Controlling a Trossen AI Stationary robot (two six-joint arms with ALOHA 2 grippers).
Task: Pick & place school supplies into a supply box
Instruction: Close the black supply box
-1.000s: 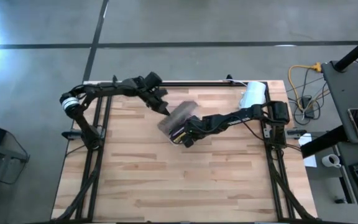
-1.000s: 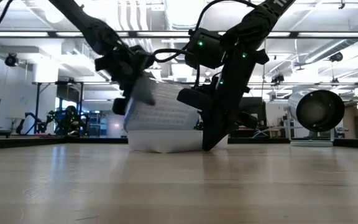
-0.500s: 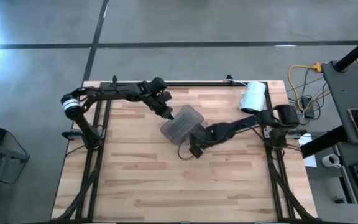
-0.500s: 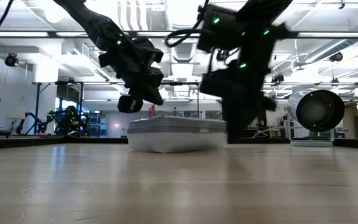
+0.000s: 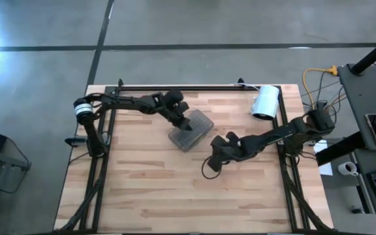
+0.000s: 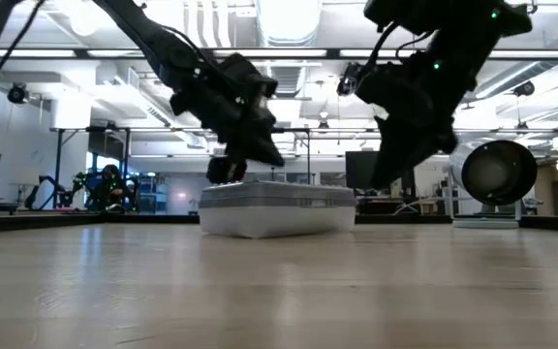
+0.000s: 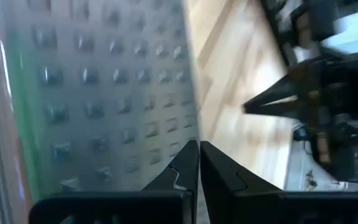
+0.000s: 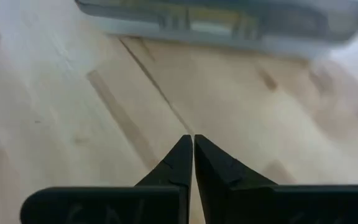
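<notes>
The supply box (image 5: 190, 128) lies flat on the tabletop (image 5: 175, 189), lid down, and through its clear side the right wrist view shows yellowish and dark shapes that I take for the pens and pencils (image 8: 219, 23) packed inside. No loose supplies are in sight anywhere around the box, so the packing looks finished and what remains seems to be getting the lid fully seated.

The left claw (image 5: 183, 122) is pressed tight together with nothing in it, its tip right over the box's textured lid (image 7: 104, 93), near the middle. From the low view it sits just at the lid's top surface; whether it is actually touching I cannot say. Fingers held together like that make a blunt poker, which suits pushing a lid down rather than picking anything up.

The right claw (image 5: 215, 158) is also fully closed and empty, hanging above bare wood a little way off from the box, on the side away from the left arm. It looks to be standing clear so the other arm has room.

The white roll (image 5: 265, 102) lies well apart from the box, near the right arm's base, and plays no part.
</notes>
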